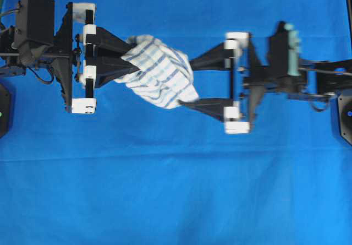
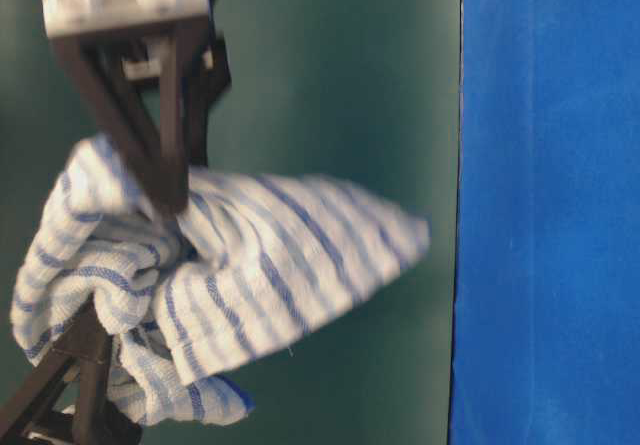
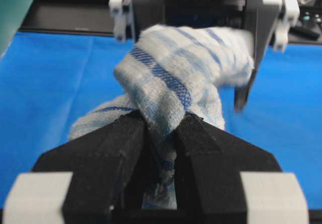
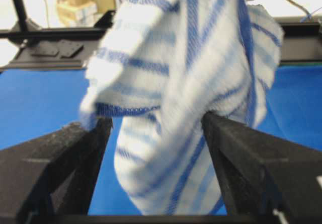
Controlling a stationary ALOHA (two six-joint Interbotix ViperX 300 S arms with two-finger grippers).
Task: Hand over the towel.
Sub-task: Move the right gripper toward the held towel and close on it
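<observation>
While left gripper (image 1: 127, 63) pinches towel (image 1: 159, 71), right gripper (image 1: 190, 82) seemingly brackets it, spread.

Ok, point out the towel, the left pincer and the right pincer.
towel (image 1: 159, 69): overhead view, middle of the striped bundle.
left pincer (image 3: 160, 133): left wrist view, between the tips clamping cloth.
right pincer (image 4: 156, 126): right wrist view, between the spread tips.

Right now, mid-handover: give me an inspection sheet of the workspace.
Surface: blue tablecloth, smooth.
Job's things: towel bunched, held off the cloth between both arms.
Clutter: nothing seen on the cloth.
Grippers: left gripper shut on the towel; right gripper open, fingers either side of it.
Cables: black leads by the left arm base.
Surroundings: cardboard boxes beyond the table's far edge.
</observation>
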